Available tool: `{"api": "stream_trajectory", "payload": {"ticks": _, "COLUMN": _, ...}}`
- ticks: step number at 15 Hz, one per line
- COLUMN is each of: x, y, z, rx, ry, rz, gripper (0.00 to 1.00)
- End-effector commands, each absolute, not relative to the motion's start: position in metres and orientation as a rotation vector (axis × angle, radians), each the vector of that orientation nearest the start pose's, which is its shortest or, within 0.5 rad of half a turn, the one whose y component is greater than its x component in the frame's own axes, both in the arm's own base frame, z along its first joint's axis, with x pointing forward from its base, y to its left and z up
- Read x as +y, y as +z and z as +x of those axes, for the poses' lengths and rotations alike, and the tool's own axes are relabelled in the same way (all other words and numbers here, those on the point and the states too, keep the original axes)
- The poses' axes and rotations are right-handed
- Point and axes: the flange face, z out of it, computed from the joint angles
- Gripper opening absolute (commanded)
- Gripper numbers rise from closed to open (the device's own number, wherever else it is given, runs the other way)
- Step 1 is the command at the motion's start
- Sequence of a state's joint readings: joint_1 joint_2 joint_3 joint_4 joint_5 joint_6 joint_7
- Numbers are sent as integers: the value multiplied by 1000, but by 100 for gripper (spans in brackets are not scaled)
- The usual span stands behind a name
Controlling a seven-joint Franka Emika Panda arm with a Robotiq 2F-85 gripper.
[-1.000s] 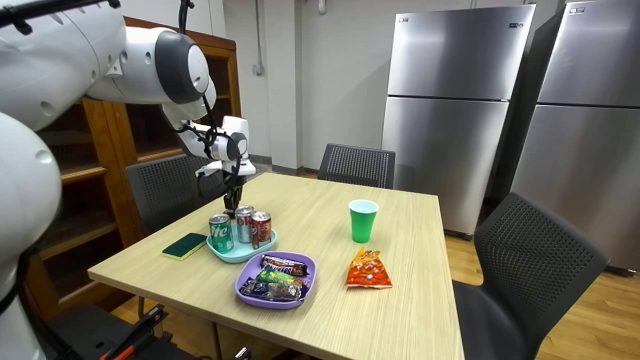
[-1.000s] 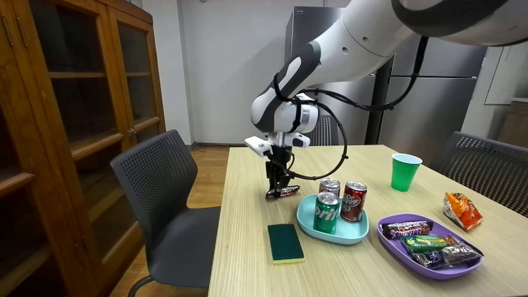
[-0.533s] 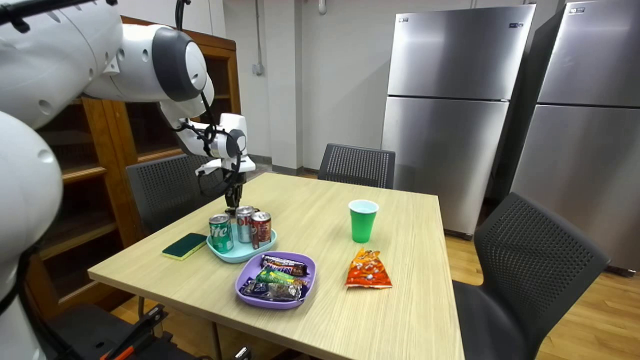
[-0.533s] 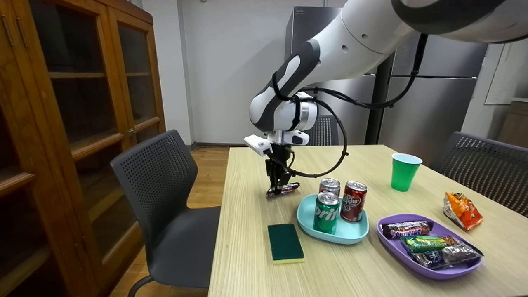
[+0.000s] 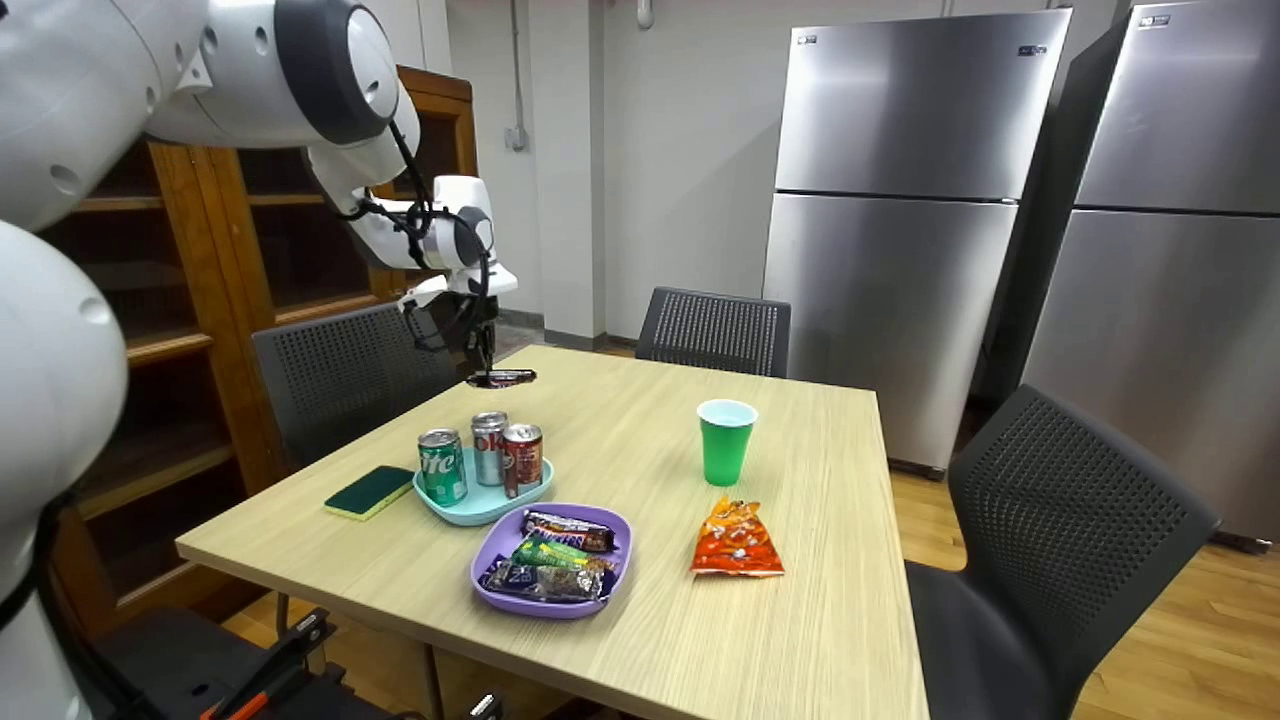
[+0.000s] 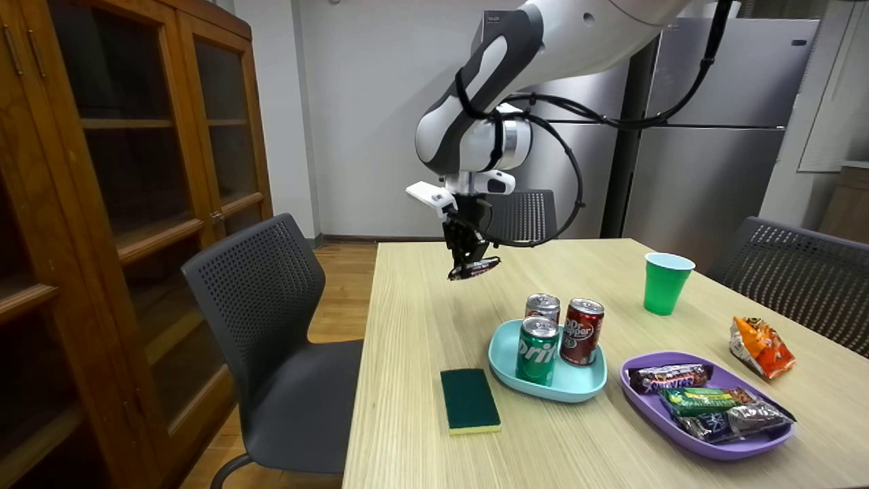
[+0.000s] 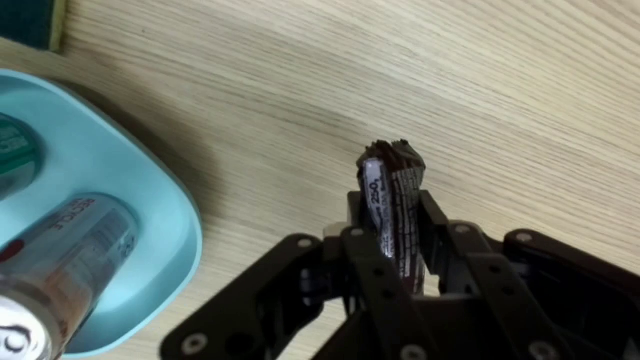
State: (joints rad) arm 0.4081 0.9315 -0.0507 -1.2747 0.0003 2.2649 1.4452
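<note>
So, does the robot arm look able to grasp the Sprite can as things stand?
Probably not now: its jaws are closed on a wrapped candy bar. Otherwise, nothing covers the Sprite can from above.

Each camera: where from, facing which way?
In an exterior view: beside the arm, above the table, facing two fridges; arm links fill its left.
In an exterior view: also above the table, facing wall and cabinet; arm extends from upper right.
Wrist view: on the wrist, facing down at the table; gripper shows, holding a wrapped bar.
Both exterior views share the purple tray and green cup.
</note>
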Motion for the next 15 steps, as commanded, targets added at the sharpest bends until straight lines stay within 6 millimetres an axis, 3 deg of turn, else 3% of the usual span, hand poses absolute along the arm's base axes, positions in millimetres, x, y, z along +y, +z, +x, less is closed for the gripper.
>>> {"api": "stream_trajectory", "payload": {"ticks": 1, "x": 258, "y": 231, "z": 691, "rx": 1637, "ry": -129, "rz": -2661, "gripper": 7}}
{"api": "stream_trajectory", "payload": {"ticks": 4, "x": 246, "y": 248, "z": 682, "rx": 1658, "ry": -132, "rz": -2630, "gripper": 6}}
{"api": "stream_trajectory", "payload": {"ticks": 8, "x": 212, "y": 269, "z": 663, "rx": 1703, "ry": -140, "rz": -2597, "gripper": 6}}
{"api": "stream_trajectory", "payload": {"ticks": 15, "x": 121, "y": 276, "z": 611, "rx": 1848, "ry": -86, "rz": -2484, "gripper": 6}}
